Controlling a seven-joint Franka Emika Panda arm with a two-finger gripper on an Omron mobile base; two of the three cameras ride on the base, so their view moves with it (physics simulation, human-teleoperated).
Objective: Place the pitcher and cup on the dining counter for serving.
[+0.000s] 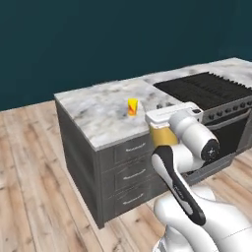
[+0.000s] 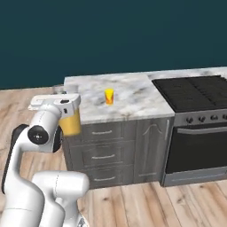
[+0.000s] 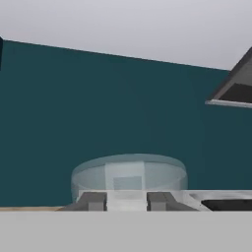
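The pitcher (image 1: 163,135) hangs under the robot's hand, in front of the near edge of the bench (image 1: 98,110) and not resting on it. In the left base view its amber body shows just below the white hand, level with the top drawer (image 1: 129,149); in the right base view the pitcher (image 2: 71,122) sits off the left front corner of the bench (image 2: 128,91), beside the drawers.

In the hand view the clear rim of the pitcher (image 3: 129,171) rises directly beyond the two dark fingers (image 3: 91,201), centred between them. The fingers stand narrow, closed on the pitcher, though the contact itself is hidden: the base views show the white hand covering the top of the pitcher, while the fingertips show above the grey band at the lower edge of the hand view.

The cup (image 1: 132,107) stands upright on the marble bench, well apart from the pitcher and behind it, roughly mid-surface. From the right it appears as the cup (image 2: 109,96) near the middle of the top. The stove (image 1: 206,88) adjoins the bench on the right; its far end is cut off by the picture edge.
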